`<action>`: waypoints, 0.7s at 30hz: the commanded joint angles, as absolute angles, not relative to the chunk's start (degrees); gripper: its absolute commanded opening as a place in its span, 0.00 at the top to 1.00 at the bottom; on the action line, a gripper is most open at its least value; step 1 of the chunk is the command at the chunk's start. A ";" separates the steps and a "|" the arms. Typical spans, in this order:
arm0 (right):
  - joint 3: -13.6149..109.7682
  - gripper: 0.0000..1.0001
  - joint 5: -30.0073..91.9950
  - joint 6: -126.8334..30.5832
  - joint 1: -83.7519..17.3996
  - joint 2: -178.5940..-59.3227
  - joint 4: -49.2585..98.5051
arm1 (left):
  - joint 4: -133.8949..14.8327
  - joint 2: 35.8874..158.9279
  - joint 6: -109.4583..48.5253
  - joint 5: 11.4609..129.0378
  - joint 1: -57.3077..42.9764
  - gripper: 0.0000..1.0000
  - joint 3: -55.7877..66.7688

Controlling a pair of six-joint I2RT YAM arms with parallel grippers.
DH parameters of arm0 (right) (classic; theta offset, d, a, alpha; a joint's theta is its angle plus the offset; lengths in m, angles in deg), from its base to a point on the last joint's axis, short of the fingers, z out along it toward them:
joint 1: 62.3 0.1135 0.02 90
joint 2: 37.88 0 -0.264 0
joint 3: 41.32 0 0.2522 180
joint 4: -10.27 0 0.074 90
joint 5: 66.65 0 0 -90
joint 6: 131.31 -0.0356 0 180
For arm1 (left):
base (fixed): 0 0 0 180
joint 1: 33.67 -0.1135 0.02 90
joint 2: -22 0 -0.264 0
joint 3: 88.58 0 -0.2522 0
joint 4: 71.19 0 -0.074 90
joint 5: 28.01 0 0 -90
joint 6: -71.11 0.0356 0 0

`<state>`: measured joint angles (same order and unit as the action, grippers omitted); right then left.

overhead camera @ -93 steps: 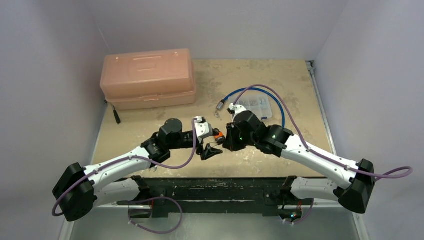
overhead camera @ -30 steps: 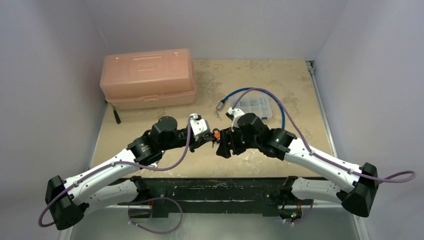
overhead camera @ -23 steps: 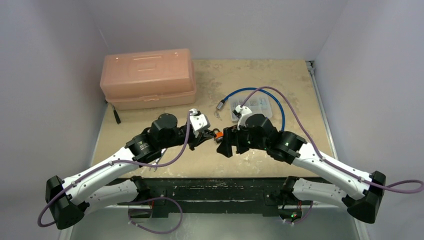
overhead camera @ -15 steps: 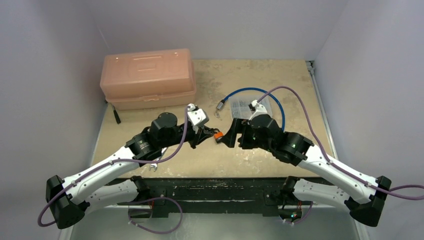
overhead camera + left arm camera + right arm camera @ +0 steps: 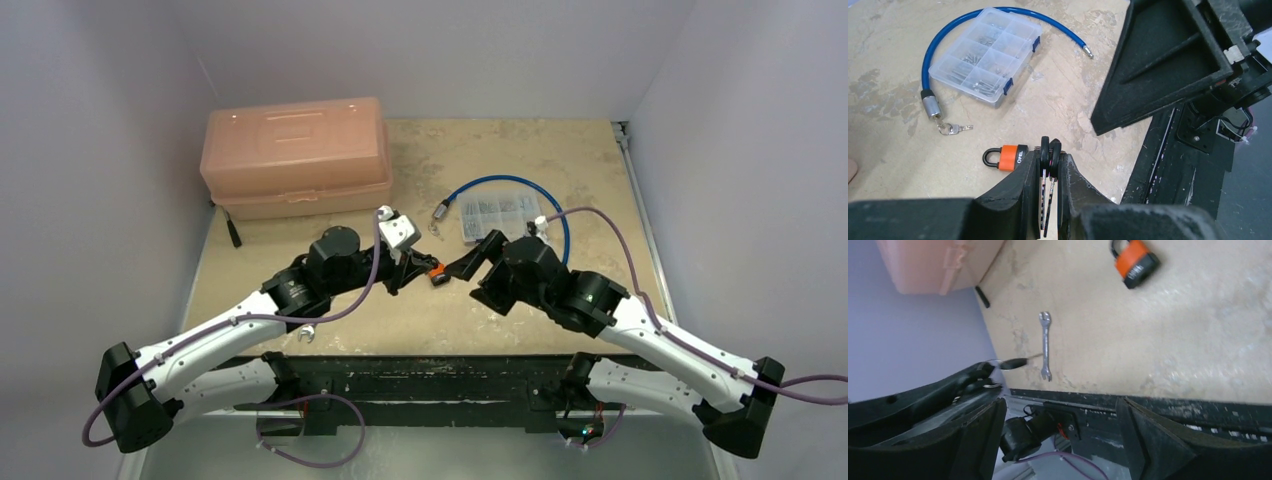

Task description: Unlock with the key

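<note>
An orange padlock with a black shackle lies flat on the table, just right of my left gripper's tips; it also shows as the padlock and the padlock. My left gripper is shut on a pair of black-headed keys on a ring, held on edge between the fingers. One key juts out in the right wrist view. My right gripper stands wide open to the right of the padlock, apart from it, with nothing between its fingers.
A blue cable lock with its own small keys curls around a clear parts box behind the padlock. A pink toolbox sits at the back left. A small wrench lies near the front edge.
My right gripper has opened wide and risen a little. The left gripper has taken hold of the keys and has shifted slightly.
</note>
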<state>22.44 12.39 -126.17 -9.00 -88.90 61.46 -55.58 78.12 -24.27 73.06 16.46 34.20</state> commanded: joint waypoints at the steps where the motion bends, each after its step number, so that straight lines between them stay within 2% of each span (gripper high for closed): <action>1: 24.83 0.11 10.53 -106.37 -8.87 -89.32 45.31 | -55.63 78.90 -22.81 76.71 16.31 1.00 31.68; 4: 24.82 0.09 11.46 -84.76 -8.87 -87.25 39.88 | -49.13 80.65 -20.84 79.33 16.31 1.00 27.61; 8: 22.63 0.09 16.66 -68.96 -8.91 -83.86 37.01 | -41.73 83.11 -19.89 80.92 16.28 1.00 22.14; 13: 21.69 0.12 24.89 -59.75 -8.87 -83.27 36.32 | -35.45 85.28 -21.00 83.58 16.26 1.00 16.93; 21: 19.75 0.22 35.53 -54.65 -8.87 -82.66 34.68 | -26.85 88.91 -20.97 90.30 16.27 1.00 10.16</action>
<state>20.21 28.92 -60.34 -8.98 -83.24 38.11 -31.84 88.15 -21.24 85.19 16.44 14.09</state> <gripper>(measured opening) 0.805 0.129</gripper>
